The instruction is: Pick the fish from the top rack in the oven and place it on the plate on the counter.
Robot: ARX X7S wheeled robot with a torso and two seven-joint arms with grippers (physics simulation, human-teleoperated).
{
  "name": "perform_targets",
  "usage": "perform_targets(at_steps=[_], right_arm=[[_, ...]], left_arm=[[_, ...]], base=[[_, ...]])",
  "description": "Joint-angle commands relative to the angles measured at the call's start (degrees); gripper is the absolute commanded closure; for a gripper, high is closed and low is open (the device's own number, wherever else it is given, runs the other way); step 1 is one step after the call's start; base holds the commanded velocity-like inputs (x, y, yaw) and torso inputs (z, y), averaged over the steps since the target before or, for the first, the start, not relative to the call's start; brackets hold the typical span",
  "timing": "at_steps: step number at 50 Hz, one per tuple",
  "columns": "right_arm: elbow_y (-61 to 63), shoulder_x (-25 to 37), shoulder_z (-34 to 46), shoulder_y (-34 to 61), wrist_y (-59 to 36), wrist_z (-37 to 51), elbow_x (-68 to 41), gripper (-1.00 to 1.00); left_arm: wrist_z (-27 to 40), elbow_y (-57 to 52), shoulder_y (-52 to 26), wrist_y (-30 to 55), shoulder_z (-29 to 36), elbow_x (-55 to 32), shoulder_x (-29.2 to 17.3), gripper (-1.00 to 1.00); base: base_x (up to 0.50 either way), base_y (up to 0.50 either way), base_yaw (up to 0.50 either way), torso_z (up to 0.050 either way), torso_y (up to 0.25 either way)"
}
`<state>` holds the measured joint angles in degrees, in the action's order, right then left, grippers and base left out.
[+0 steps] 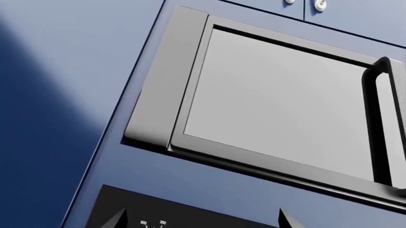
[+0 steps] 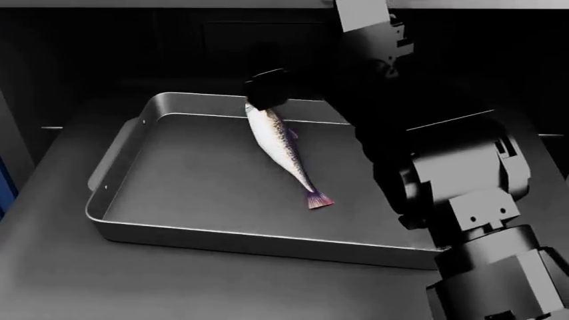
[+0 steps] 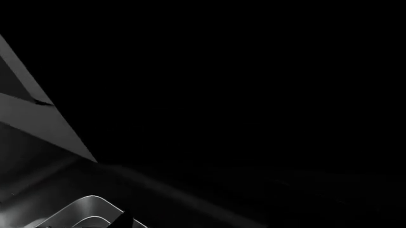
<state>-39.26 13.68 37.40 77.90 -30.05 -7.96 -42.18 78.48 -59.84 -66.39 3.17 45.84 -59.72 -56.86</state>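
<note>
A home kitchen, seen from inside and around a built-in oven.

Navy blue cabinets (image 1: 95,71) with white handles (image 1: 320,4) surround a wall-mounted appliance with a grey door panel (image 1: 279,99) and a black handle (image 1: 375,128); a black control panel (image 1: 184,213) sits nearby; the oven (image 2: 133,47) holds a metal tray (image 2: 120,153) on the top rack (image 2: 53,267); a fish (image 2: 277,143) lies over the tray.

A dark grey rack (image 2: 53,267) inside the oven (image 2: 106,47) carries a shiny metal tray (image 2: 133,230); the rack's far edge seems lost in shadow.
</note>
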Motion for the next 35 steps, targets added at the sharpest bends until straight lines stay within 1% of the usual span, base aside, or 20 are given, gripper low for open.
perform_targets(at_steps=[1, 7, 10, 14, 21, 28, 31, 35], right_arm=[[-2.3, -1.2, 1.7, 2.4, -2.9, -2.6, 0.0, -1.00], [-1.1, -0.7, 2.4, 1.9, -8.3, -4.4, -2.4, -1.00], [-1.9, -0.8, 2.5, 2.2, -8.5, -4.9, -2.4, -1.00], [-3.4, -1.4, 3.5, 3.7, -9.6, -7.2, -2.3, -1.00], [-11.2, -3.3, 7.4, 7.5, -9.4, -13.7, 0.6, -1.00], [-14.5, -4.2, 13.4, 8.3, -8.8, -19.8, 4.7, -1.00], [-15.6, -4.3, 16.0, 8.7, -9.8, -23.9, 5.8, -1.00], [-17.2, -4.7, 16.7, 9.3, -10.0, -25.7, 6.1, -1.00]], left_arm=[[3.1, -0.1, -5.1, -5.8, 9.5, 2.3, -3.3, -1.00], [7.3, -0.1, -13.0, -12.0, 23.1, 5.8, -5.2, -1.00], [9.1, -0.1, -17.2, -14.0, 28.7, 6.6, -5.4, -1.00], [9.4, 0.1, -18.8, -14.3, 30.1, 6.4, -5.2, -1.00], [9.8, 0.1, -19.8, -15.1, 31.7, 6.8, -5.3, -1.00], [10.4, 0.1, -20.4, -15.6, 32.6, 7.3, -5.3, -1.00], [10.9, 0.0, -20.2, -15.8, 32.5, 7.9, -5.1, -1.00], [11.0, 0.0, -20.6, -16.1, 32.9, 7.9, -5.3, -1.00]], base=[[0.00, 0.00, 0.00, 0.000, 0.000], [0.00, 0.00, 0.00, 0.000, 0.000], [0.00, 0.00, 0.00, 0.000, 0.000], [0.00, 0.00, 0.00, 0.000, 0.000], [0.00, 0.00, 0.00, 0.000, 0.000], [0.00, 0.00, 0.00, 0.000, 0.000], [0.00, 0.00, 0.00, 0.000, 0.000], [0.00, 0.00, 0.00, 0.000, 0.000]])
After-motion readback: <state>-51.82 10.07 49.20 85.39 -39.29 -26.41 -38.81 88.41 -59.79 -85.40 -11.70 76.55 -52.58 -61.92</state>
